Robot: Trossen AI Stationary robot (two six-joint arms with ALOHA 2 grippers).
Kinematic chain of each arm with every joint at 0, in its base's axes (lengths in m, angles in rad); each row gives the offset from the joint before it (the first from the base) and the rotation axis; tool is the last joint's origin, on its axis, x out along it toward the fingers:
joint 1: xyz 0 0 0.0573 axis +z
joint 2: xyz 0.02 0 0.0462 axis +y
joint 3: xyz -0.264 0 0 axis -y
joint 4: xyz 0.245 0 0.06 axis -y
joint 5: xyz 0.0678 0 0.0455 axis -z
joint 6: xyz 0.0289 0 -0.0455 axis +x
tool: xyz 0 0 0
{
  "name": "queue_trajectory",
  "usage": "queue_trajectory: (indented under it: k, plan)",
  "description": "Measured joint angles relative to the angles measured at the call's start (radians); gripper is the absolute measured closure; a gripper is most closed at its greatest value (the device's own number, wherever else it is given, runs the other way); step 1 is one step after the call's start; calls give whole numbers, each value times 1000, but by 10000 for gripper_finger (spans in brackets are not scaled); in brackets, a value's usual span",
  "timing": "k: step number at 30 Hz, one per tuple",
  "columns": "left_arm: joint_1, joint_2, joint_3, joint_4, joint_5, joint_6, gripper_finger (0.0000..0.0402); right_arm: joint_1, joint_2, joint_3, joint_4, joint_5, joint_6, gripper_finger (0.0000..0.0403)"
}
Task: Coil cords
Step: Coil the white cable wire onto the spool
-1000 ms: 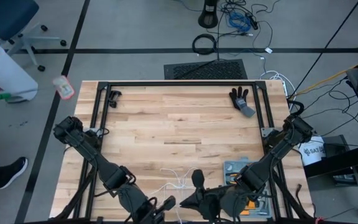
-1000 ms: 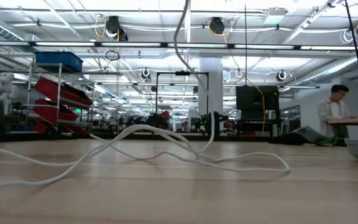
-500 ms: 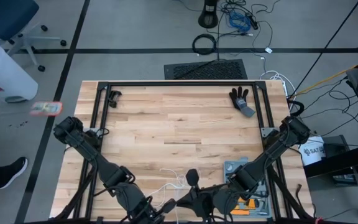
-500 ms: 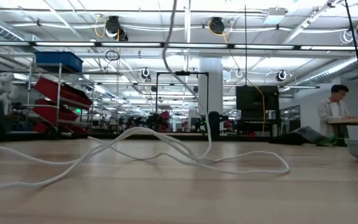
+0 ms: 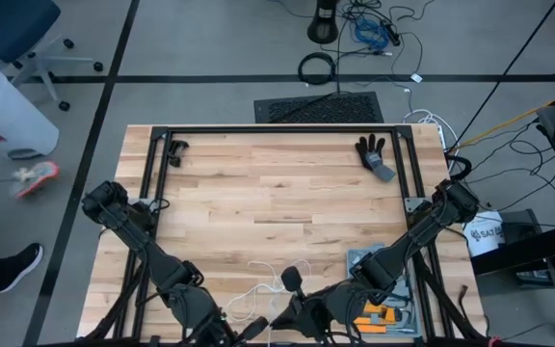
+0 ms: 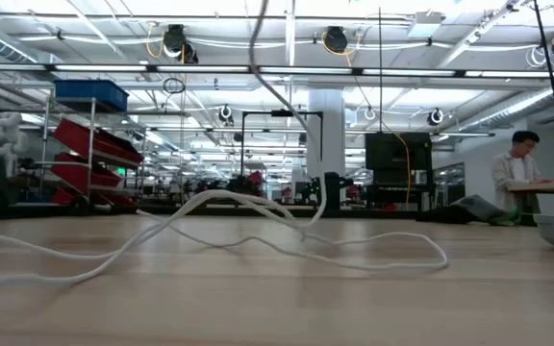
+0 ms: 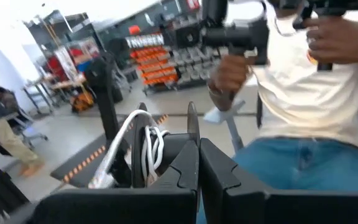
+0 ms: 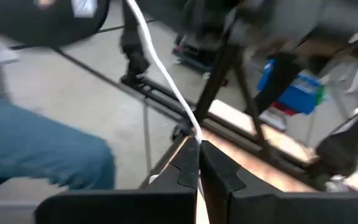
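Both dark arms crowd the near edge of the pale wooden bench (image 5: pixel 277 193). The right gripper (image 8: pixel 197 163) has its jaws shut tight on the thin white cord (image 8: pixel 166 81), which runs up out of them. The left gripper (image 7: pixel 197 163) has its jaws shut too, with white loops wrapped just behind them. More cord lies loose on the bench near that edge (image 6: pixel 210 226). The middle and far side are wide open, with only a black glove (image 5: pixel 372 154) by the far right corner and a small black object by the far left one.

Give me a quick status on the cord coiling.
Right gripper shut on white cord. Left gripper shut, coils beside it. Slack looped on table. Nothing blocking.
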State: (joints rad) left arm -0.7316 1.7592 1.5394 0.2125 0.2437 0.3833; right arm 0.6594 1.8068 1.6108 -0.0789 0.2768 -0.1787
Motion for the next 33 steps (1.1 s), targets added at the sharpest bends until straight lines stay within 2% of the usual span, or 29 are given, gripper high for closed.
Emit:
queue_trajectory:
  k: [5, 9, 16, 29, 33]
  plan:
    - [-6, 0, 0, 48, -8, 29, 400, -16, 9, 0, -22, -80, 45, 403]
    - [-7, 1, 0, 79, -10, 46, 400, -26, 23, 0, 40, -100, 40, 403]
    - [-2, 4, 0, 76, -14, 43, 400, -24, 29, 0, 166, -86, -9, 403]
    - [40, 11, 0, 62, -24, -63, 400, -47, 90, 0, 246, -70, -16, 403]
    - [36, 13, 0, 59, -23, -81, 400, -58, 92, 0, 210, -71, -3, 403]
